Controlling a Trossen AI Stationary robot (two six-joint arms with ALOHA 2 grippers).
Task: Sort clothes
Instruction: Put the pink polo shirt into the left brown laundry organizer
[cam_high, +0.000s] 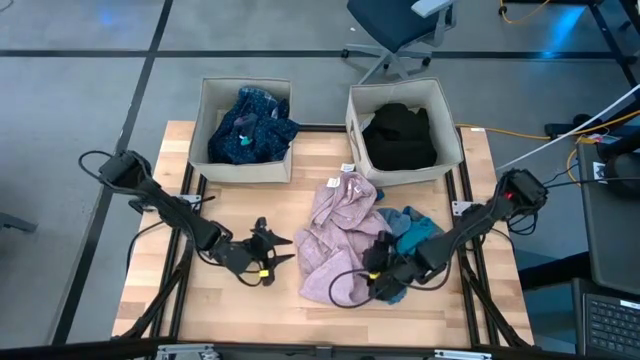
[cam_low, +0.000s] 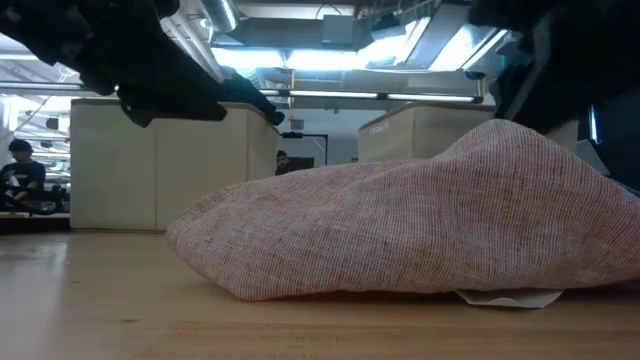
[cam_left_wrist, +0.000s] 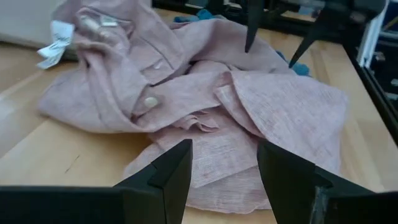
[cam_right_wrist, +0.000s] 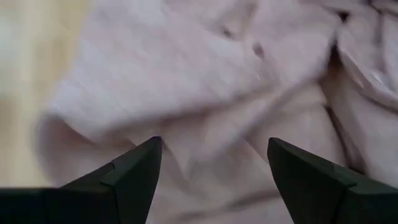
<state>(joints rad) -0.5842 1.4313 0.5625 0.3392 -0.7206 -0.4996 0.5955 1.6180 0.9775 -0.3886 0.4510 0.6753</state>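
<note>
On table: one pink shirt (cam_high: 338, 240) | two bins (cam_high: 246, 172) (both filled)

A crumpled pink linen shirt (cam_high: 338, 240) lies at the frame's centre on the wooden table (cam_high: 160, 290), a teal garment (cam_high: 412, 228) touching its right, two beige fabric bins (cam_high: 248, 170) above.

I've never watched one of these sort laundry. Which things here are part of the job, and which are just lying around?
Part of the job:
- pink shirt
- teal garment
- blue clothes, in the left bin
- black clothes, in the right bin
- left gripper and right gripper, both open

Just there:
- beige bins
- office chair
- cables
</note>
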